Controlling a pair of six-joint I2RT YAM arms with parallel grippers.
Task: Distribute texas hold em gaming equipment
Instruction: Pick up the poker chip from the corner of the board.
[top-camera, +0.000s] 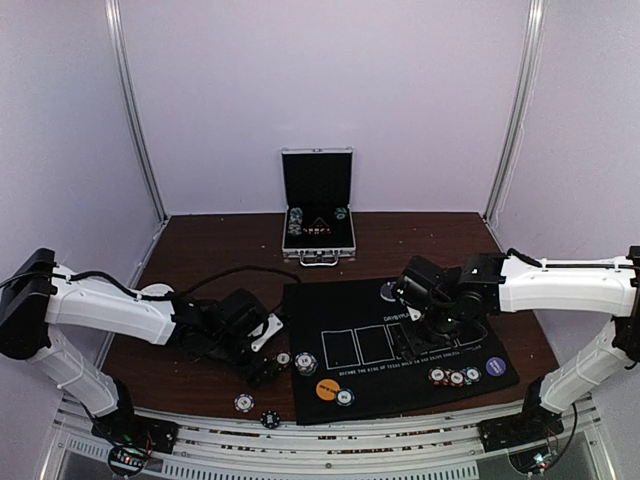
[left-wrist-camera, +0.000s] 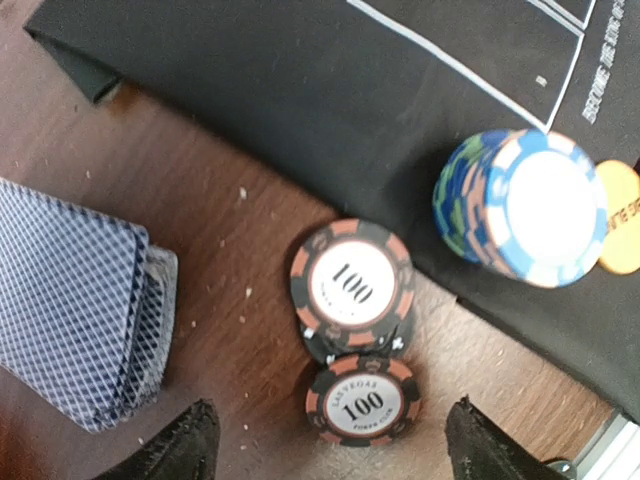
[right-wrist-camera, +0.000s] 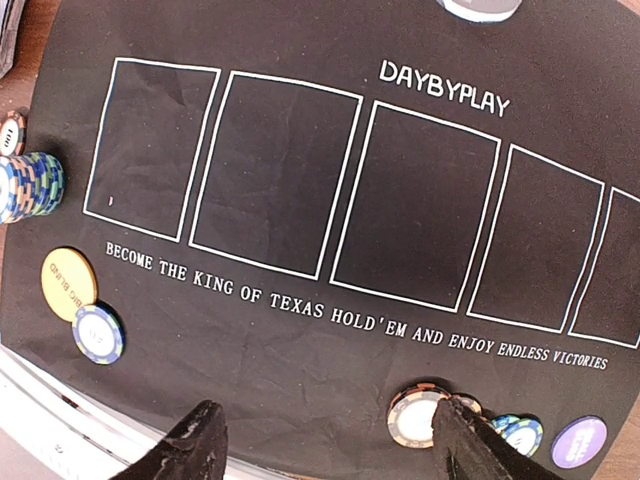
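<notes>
In the left wrist view, my left gripper (left-wrist-camera: 335, 450) is open over the brown table. A black-and-orange "100" poker chip (left-wrist-camera: 365, 403) lies flat between its fingers, untouched. A second "100" chip (left-wrist-camera: 352, 285) lies just beyond it, overlapping a dark chip. A tall blue-and-white chip stack (left-wrist-camera: 520, 205) stands on the black mat's edge beside an orange disc (left-wrist-camera: 622, 222). Grey-blue-backed cards (left-wrist-camera: 80, 310) lie to the left. My right gripper (right-wrist-camera: 335, 445) hangs open and empty over the mat (right-wrist-camera: 300, 330), with an orange-white chip (right-wrist-camera: 418, 415) by its right finger, blue chips (right-wrist-camera: 520, 433) and a purple disc (right-wrist-camera: 580, 442) beyond.
The open silver case (top-camera: 318, 205) stands at the back centre. Two loose chips (top-camera: 244, 403) lie near the table's front edge left of the mat. A silver-grey disc (top-camera: 390, 290) sits at the mat's far edge. An orange disc (top-camera: 327, 390) and a blue chip (top-camera: 345, 397) lie at the mat's front.
</notes>
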